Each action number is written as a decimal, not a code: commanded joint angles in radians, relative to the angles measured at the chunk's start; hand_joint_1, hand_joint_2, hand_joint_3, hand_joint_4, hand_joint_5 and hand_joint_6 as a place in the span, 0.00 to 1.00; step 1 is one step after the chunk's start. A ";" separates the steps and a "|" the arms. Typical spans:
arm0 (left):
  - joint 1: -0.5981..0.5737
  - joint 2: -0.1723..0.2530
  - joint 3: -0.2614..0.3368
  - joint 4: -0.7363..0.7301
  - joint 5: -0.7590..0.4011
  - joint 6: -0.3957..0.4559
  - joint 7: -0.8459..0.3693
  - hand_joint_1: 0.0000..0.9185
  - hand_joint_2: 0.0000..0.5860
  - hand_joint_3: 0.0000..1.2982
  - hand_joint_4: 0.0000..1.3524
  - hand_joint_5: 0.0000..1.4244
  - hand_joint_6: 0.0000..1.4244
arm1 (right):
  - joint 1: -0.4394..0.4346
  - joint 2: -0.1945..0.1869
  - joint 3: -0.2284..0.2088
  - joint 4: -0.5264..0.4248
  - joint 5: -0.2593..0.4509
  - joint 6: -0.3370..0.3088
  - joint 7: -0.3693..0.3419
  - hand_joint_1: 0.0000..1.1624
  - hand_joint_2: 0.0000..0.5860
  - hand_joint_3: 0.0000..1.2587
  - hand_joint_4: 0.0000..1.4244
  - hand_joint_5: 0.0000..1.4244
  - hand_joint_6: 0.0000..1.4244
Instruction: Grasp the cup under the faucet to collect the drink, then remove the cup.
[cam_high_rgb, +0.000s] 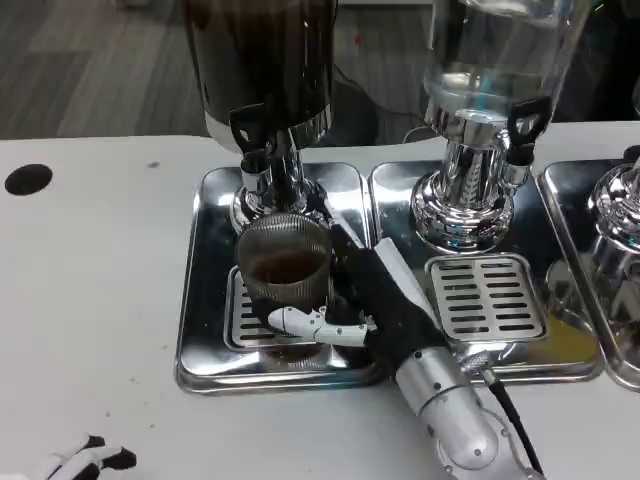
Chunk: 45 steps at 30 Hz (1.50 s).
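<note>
Under the dark dispenser's faucet (262, 150), on the left drip tray (205, 300): one ribbed, see-through cup (285, 270), upright over the tray's slotted grate, held by the right hand (345, 305), whose fingers wrap around its lower front while the silver forearm runs off toward the lower right. Contents of cup: a shallow layer of brown drink, well below the rim, so collection appears under way or only partly done. Handling note, as a judgement: the cup should stay level and centred beneath the spout until the flow ends, with the grip firm but not crushing the thin wall; withdrawal is best made low and straight toward the robot, clear of the faucet lever, without tilting. Dark dispenser tank (265, 60): filled with dark liquid as far as can be seen. Neighbouring clear dispenser (495, 50): tank transparent; contents cannot be judged. Its drip tray (395, 195) carries a slotted grate (487, 297) with no vessel on it. Third chrome dispenser base (615, 210) at far right, partly cut off. Left hand (85, 460): held just above the white counter (90, 300) at the lower left edge, holding nothing, fingers apart as far as visible.
</note>
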 joint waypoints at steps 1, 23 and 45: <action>0.011 0.007 0.009 -0.011 -0.014 0.004 -0.010 0.00 0.26 0.27 0.16 0.21 0.36 | -0.010 0.009 0.003 0.016 -0.006 -0.014 -0.022 0.70 0.21 0.07 0.11 0.18 0.08; 0.055 -0.003 0.033 0.014 -0.038 -0.019 0.027 0.00 0.27 0.28 0.18 0.22 0.36 | 0.008 0.034 0.019 0.003 -0.015 0.002 -0.048 0.65 0.22 0.22 0.20 0.24 0.12; 0.029 -0.001 0.001 0.011 -0.017 -0.009 0.012 0.00 0.28 0.28 0.18 0.22 0.36 | 0.092 -0.007 -0.008 -0.131 0.010 -0.022 -0.027 0.64 0.21 0.26 0.25 0.29 0.15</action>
